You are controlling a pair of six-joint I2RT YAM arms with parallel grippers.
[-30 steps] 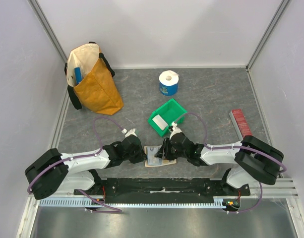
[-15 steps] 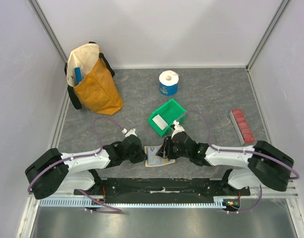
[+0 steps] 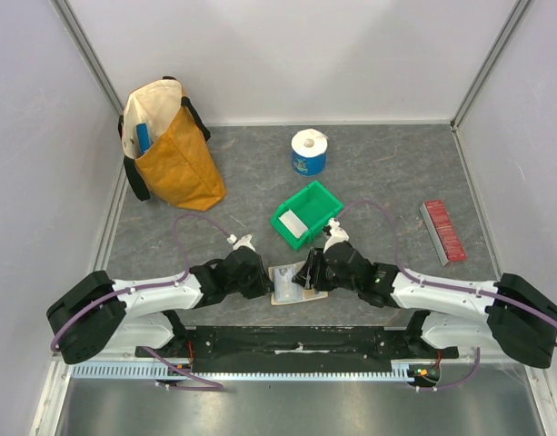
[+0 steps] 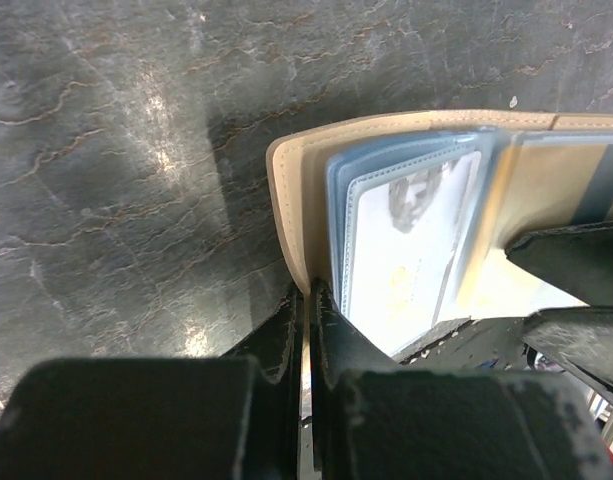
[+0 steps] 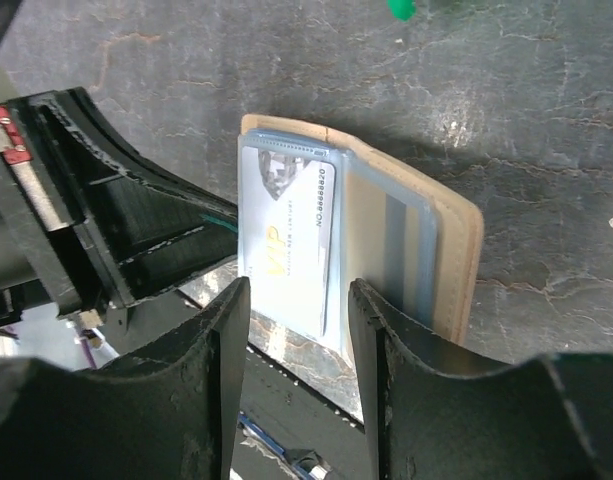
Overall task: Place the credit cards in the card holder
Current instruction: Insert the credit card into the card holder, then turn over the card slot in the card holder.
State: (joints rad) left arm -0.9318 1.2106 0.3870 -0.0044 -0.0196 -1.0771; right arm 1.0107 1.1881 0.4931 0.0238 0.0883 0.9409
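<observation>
Item: tan folding leather-like card holder (image 5: 458, 250), lying open at the near edge of the grey table (image 3: 396, 182).
Left jaws (image 4: 308, 300): clamping its flap.
Right jaws (image 5: 298, 298): widening and backing off, releasing the pale rectangular card (image 5: 286, 235), which is now sitting in a clear pocket. I am counting this one as stowed.

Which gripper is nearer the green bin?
Right. The right gripper is just near-side of the green bin; the left gripper lies farther, toward the bin's near left.
</observation>
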